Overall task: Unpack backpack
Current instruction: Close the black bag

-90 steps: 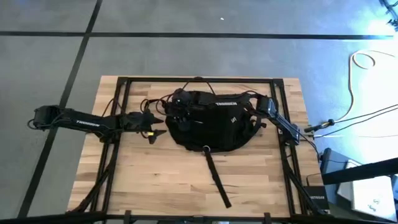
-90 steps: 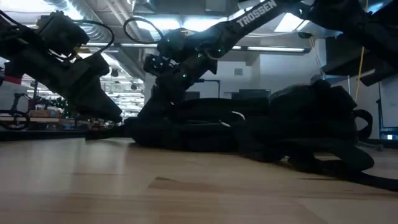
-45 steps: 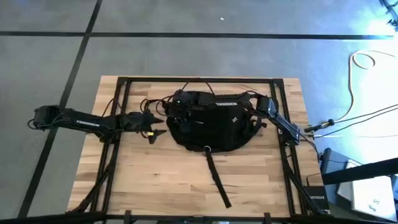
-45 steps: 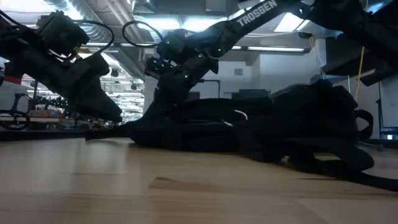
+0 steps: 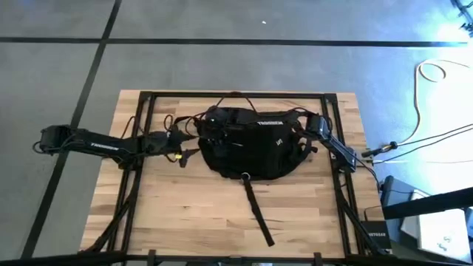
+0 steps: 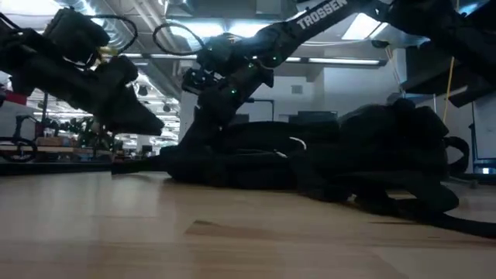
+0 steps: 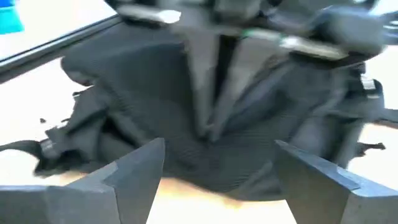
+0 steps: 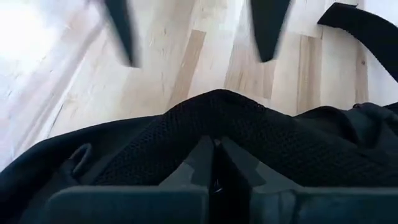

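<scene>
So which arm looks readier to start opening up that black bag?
Probably the right: its gripper is down on the backpack, jaws shut on its fabric. The left gripper hangs open beside the bag's left edge, not touching it.

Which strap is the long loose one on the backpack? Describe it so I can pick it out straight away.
On the light wooden table, find the large black soft fabric backpack lying near the far edge, between the two arms. From the middle of its near edge a single flat black webbing strap runs out across bare wood. Unlike the bunched straps at the bag's sides, it lies straight and alone.
</scene>
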Robot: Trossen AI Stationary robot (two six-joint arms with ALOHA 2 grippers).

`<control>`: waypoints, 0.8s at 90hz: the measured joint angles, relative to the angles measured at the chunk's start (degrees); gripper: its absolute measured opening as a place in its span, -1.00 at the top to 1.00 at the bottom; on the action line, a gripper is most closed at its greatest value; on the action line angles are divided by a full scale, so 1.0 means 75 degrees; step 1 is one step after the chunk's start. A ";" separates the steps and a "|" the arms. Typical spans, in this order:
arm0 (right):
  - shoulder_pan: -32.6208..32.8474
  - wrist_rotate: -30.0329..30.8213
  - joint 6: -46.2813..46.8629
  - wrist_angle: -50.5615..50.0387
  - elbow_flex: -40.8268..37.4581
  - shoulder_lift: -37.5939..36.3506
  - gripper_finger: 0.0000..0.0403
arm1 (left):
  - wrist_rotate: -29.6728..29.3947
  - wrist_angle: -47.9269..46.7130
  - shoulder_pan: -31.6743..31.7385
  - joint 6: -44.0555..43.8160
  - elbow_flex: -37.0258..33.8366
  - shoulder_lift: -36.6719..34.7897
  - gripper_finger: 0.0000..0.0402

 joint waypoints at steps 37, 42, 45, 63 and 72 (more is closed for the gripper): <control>0.0204 -0.0024 -0.0149 -0.0362 0.0000 -0.0054 1.00 | -0.0285 0.0246 0.0509 -0.1845 -0.0023 0.0513 -0.40; 0.0233 -0.0023 -0.0155 -0.0417 0.0000 -0.0054 1.00 | -0.0127 0.0445 0.0561 -0.2012 -0.0023 0.0514 -0.40; 0.0251 -0.0020 -0.0161 -0.0427 0.0000 -0.0054 1.00 | 0.0021 0.0563 0.0586 -0.2096 -0.0023 0.0516 -0.42; 0.0251 -0.0023 -0.0204 -0.0420 0.0000 -0.0057 1.00 | 0.0378 0.0510 0.0621 -0.2500 -0.0023 0.0542 -0.63; 0.0251 -0.0023 -0.0205 -0.0409 0.0000 -0.0057 1.00 | 0.0600 0.0413 0.0612 -0.2756 -0.0023 0.0540 -0.76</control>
